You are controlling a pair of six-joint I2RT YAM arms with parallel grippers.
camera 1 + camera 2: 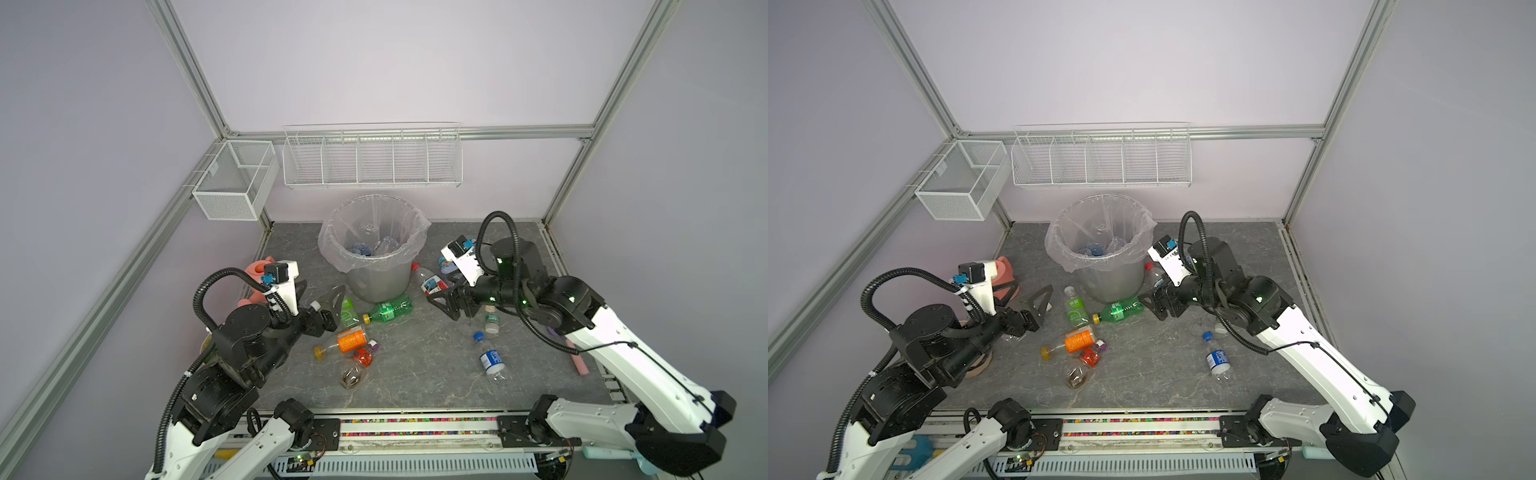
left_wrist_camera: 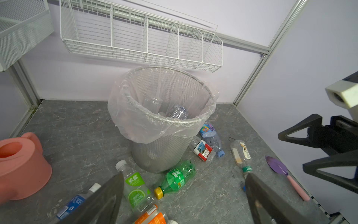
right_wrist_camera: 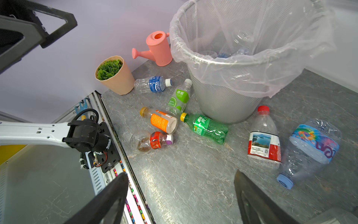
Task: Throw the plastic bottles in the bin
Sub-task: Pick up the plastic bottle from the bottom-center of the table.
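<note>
**Bottle clear-up under way:** The left gripper [image 1: 323, 289], jaws wide apart and empty, hovers high beside the watering can [image 1: 254, 270]. Just ahead lies the lime bottle [image 1: 349, 316], white cap toward the bin [image 1: 376, 282], its long axis roughly in line with the reach. Beyond it the green bottle [image 1: 390, 311] lies crosswise at the bin's foot, yellow cap facing this arm. The right gripper [image 1: 442, 297], likewise spread and empty, sits nearer the red-label bottle [image 1: 430, 283]. Other bottles [image 1: 374, 246] rest inside the bin. The lime bottle looks like the left arm's closest pick.
</note>
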